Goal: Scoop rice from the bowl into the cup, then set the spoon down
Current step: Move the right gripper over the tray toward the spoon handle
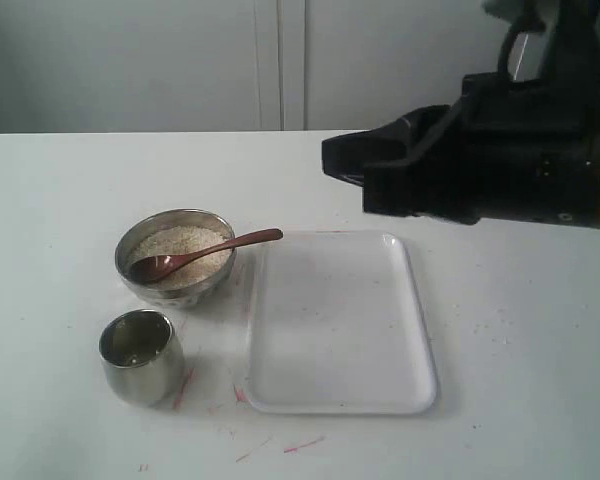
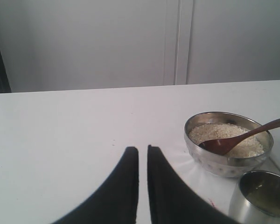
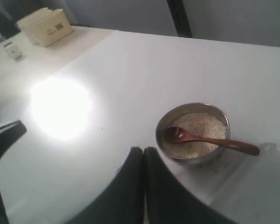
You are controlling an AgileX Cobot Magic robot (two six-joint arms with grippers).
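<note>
1. The small shiny steel cup (image 2: 263, 198) runs off the left wrist picture's edge.
2. The bulky black arm (image 1: 500, 165) leaves the exterior frame's right side.
3. The pale box (image 3: 43, 27) has unreadable markings.

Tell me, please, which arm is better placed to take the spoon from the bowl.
Probably the right. The spoon points its handle out of the bowl toward the tray, on that side, and the right pincer faces it. It is shut, so it must open first.
</note>
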